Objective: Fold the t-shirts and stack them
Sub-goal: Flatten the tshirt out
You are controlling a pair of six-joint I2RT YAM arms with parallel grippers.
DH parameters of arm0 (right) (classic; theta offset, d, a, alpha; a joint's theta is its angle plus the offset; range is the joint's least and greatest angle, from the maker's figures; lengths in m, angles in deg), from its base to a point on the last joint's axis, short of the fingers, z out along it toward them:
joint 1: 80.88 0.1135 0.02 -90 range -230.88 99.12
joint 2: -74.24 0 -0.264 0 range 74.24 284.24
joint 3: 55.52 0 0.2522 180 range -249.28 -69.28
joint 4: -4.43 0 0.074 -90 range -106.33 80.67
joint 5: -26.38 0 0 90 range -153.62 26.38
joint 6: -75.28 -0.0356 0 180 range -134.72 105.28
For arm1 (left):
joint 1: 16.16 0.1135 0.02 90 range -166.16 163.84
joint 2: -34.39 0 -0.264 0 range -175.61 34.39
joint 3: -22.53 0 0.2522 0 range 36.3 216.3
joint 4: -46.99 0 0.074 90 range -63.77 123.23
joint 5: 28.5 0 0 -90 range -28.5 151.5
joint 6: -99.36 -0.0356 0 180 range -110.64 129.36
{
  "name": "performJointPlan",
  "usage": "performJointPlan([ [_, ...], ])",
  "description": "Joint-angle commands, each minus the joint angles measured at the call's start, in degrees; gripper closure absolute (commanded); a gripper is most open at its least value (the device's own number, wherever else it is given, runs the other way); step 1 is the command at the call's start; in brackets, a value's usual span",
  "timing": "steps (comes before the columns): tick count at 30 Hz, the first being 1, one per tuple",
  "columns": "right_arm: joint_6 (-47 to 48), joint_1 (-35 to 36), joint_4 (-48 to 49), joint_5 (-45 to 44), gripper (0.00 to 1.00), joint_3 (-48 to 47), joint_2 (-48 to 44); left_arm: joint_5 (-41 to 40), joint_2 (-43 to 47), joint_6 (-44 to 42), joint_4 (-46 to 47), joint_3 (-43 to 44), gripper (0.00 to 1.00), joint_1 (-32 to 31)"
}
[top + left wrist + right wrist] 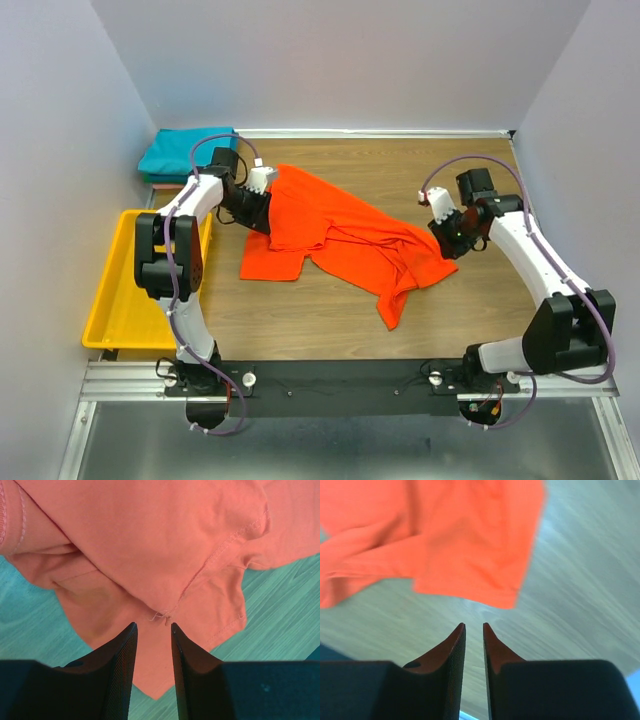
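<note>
The orange-red t-shirt (pixel 340 235) lies crumpled and partly spread in the middle of the table. My left gripper (pixel 262 213) is at its upper left edge. In the left wrist view its jaws (pixel 152 625) stand apart over a hemmed corner of the orange cloth (pixel 150 540), which lies flat under the gap, not pinched. My right gripper (pixel 447 243) sits just off the shirt's right edge. Its jaws (pixel 473 625) are narrowly open over bare wood, with the orange cloth (pixel 445 535) a little ahead. A folded teal t-shirt (pixel 185 150) rests at the back left corner.
A yellow plastic tray (pixel 115 300) stands at the left edge of the table, beside the left arm. Pale walls close in the table on the left, back and right. Bare wood (pixel 330 330) shows in front of the orange shirt.
</note>
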Motion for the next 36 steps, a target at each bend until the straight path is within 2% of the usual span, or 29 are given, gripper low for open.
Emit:
performJointPlan([
  [1, -5.59, 4.62, -4.63, 7.75, 0.74, 1.58, -0.12, -0.38, 2.09, -0.60, 0.83, -0.88, 0.59, -0.23],
  [9, -9.22, 8.24, 1.09, 6.53, 0.64, 4.22, 4.61, -0.47, 2.36, 0.28, 1.18, -1.93, 0.59, -0.41],
  [17, -10.71, 13.07, 2.84, 4.59, 0.62, 4.49, 10.95, -1.52, 2.80, 0.02, 0.83, -1.76, 0.59, -0.50],
  [27, -12.65, 14.04, 5.13, -1.64, 0.61, 5.36, 14.47, -1.52, 2.01, -0.24, 0.48, -1.23, 0.59, -0.50],
  [36, -13.44, 14.40, 6.54, -3.41, 0.61, 5.89, 16.23, -1.17, 0.87, -0.07, 0.56, -0.44, 0.59, -0.41],
])
